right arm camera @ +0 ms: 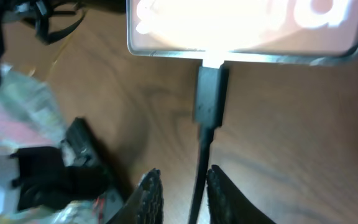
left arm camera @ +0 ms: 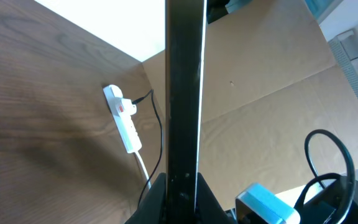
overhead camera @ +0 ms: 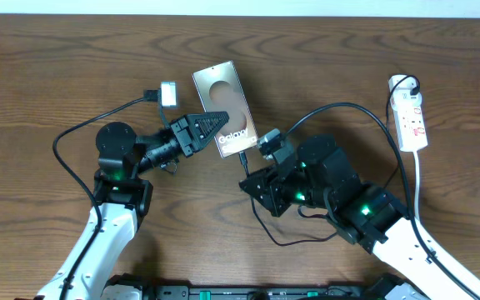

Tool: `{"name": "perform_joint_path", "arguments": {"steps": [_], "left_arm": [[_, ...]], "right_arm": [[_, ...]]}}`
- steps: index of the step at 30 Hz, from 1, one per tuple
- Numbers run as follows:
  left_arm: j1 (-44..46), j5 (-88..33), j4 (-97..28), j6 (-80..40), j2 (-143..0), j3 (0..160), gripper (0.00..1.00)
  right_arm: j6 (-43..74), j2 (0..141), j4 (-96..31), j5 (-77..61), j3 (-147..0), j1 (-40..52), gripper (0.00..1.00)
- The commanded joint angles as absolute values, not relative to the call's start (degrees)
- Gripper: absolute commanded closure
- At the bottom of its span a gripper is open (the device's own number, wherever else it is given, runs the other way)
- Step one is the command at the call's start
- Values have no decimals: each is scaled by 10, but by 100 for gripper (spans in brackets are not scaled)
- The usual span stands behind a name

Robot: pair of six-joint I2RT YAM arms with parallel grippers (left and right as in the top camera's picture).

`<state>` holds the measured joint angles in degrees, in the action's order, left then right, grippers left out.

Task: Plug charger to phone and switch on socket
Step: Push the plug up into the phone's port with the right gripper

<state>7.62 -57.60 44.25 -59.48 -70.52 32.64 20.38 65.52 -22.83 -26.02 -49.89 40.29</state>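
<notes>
Wood table (overhead camera: 40,83). Charger (right arm camera: 209,93) sat partly plugged into phone (right arm camera: 241,18) ahead of right claw (right arm camera: 182,178), jaws apart astride it; left claw (overhead camera: 219,119) closed. Best close on plug and push it in.

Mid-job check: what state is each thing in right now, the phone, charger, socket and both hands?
phone: gripped by the left hand, bottom port occupied.
charger: connector only partly in the phone's port.
socket: black plug in; switch position too small to tell.
left hand: shut on the phone.
right hand: open, fingers either side of the cable, not pinching it.
</notes>
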Motion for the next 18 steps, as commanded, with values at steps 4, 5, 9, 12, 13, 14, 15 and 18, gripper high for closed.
{"name": "perform_joint_path", "arguments": {"steps": [4,5,9,12,13,14,15,18], "left_arm": [[77,-578,451,-581,-700,336,93],[77,-580,451,-582,-700,336,93],[77,-595,451,-582,-700,336,93],[77,-611,451,-581,-700,336,93],[77,-616,451,-581,-700,336,93],[77,-622,451,-581,-700,336,93],[77,-631,451,-581,-700,336,93],[77,-650,451,-581,-700,336,93]], "right_arm": [[197,666,-201,-180,-508,417,81],[197,671,-196,-179,-508,417,81],[197,689,-169,-179,-508,417,89],[197,696,-129,-179,-508,417,99],[196,696,-108,-179,-508,416,99],[196,696,-86,-179,-508,416,99],[196,696,-53,-179,-508,416,99],[197,696,-13,-179,-508,416,99]]}}
